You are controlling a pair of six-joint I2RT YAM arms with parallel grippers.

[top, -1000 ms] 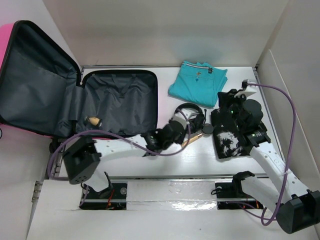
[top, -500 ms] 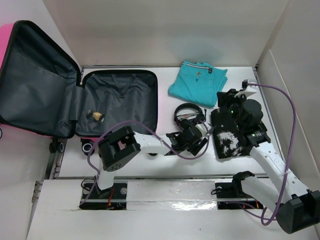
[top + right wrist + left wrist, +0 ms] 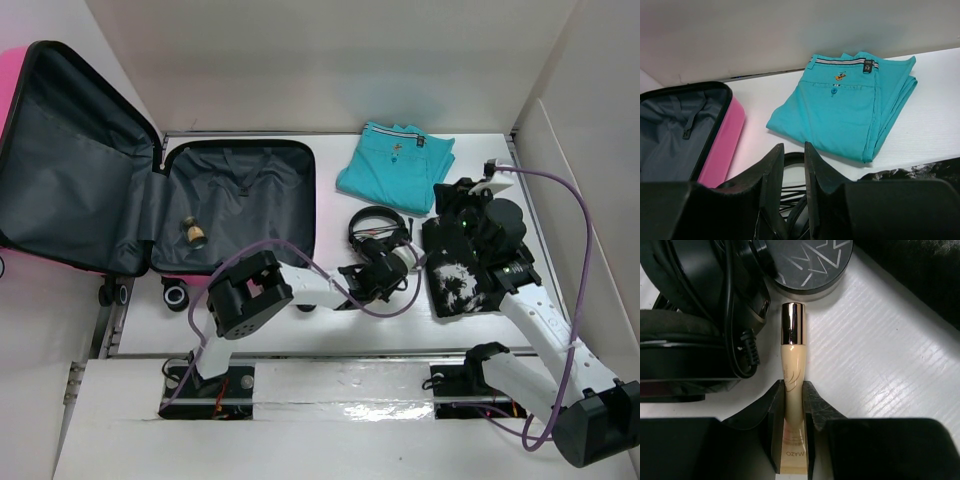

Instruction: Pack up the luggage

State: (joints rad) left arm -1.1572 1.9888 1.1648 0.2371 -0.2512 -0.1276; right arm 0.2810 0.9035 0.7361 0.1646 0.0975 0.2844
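Observation:
The pink luggage lies open at the left, dark grey lining up and lid leaning back; its pink wall shows in the right wrist view. A small bottle sits inside it. My left gripper rests low on the table beside black headphones. It is shut on a cream cosmetic tube with a gold cap, lying flat. My right gripper hovers over a black printed garment, jaws nearly together and empty.
Folded teal trousers lie at the back, also in the right wrist view. A round dark compact sits just past the tube's cap, headphones to its left. White walls enclose the table.
My left arm came down to the tube by the headphones and its fingers now grip it. The small bottle in the luggage shifted slightly. The right arm has not moved.

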